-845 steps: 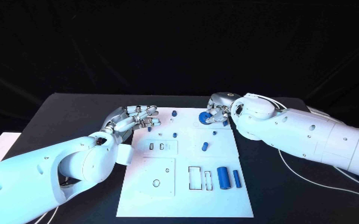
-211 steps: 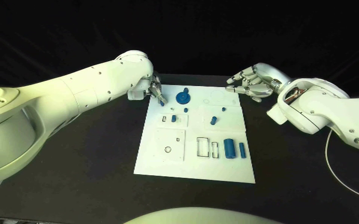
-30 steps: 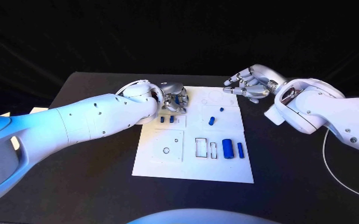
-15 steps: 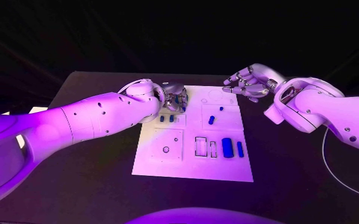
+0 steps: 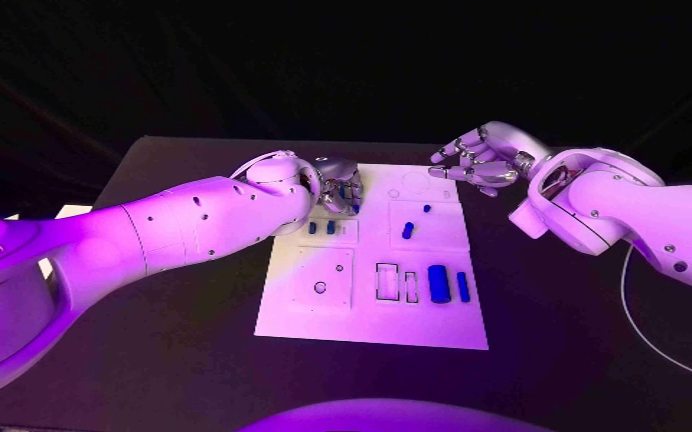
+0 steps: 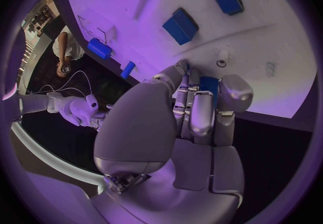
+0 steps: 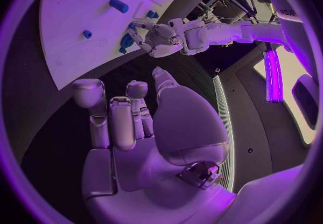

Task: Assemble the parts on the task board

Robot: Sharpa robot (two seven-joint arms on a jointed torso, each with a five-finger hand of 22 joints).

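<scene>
Left silver hand (image 5: 338, 188) fingers curled around a small blue part (image 6: 209, 84) I'm holding over the white task board (image 5: 372, 322), right silver hand (image 5: 477, 160) beyond the board's edge, loosely spread, holding nothing.

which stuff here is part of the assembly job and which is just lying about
Job: white task board; small blue parts on it, such as the large blue cylinder; blue part at the left hand's fingers.
Lying about: white cable on the black table.
</scene>
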